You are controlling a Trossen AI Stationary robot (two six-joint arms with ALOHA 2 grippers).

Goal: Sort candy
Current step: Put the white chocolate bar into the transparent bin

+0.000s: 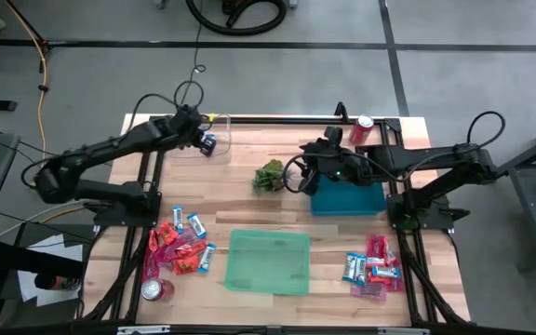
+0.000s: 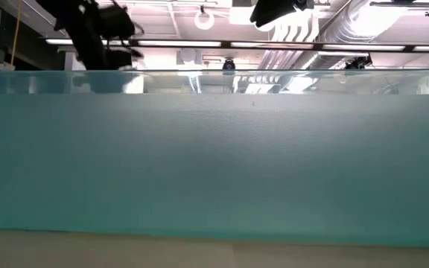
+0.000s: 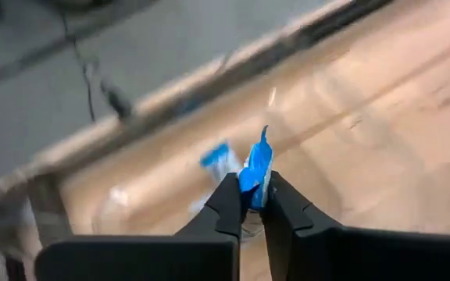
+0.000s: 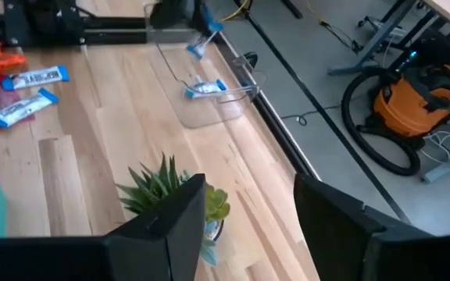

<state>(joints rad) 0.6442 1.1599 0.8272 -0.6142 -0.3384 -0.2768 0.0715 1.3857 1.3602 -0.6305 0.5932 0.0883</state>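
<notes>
Nearest the left wrist camera, a blue-and-white candy (image 3: 256, 168) was pinched between the closed fingers of the left gripper (image 3: 252, 204), held above a clear tray (image 1: 214, 136) at the far edge of the table (image 1: 249, 200). One more blue-wrapped sweet (image 4: 205, 88) was already lying in that tray, just beyond the fingertips. Sorting was judged to be at an early stage: a mixed heap of candy (image 1: 180, 247) lay well back from the left gripper, near a red can (image 1: 156, 289), and a second heap (image 1: 373, 267) lay on the right arm's side, both apparently unsorted. A green tray (image 1: 268, 261) between the heaps appeared empty. The right gripper (image 4: 248, 211) was held with its fingers well apart and nothing between them, poised beside a small green plant (image 4: 170, 191) and at the edge of a blue bin (image 1: 347, 199); whether that bin held any candy could not be told.
</notes>
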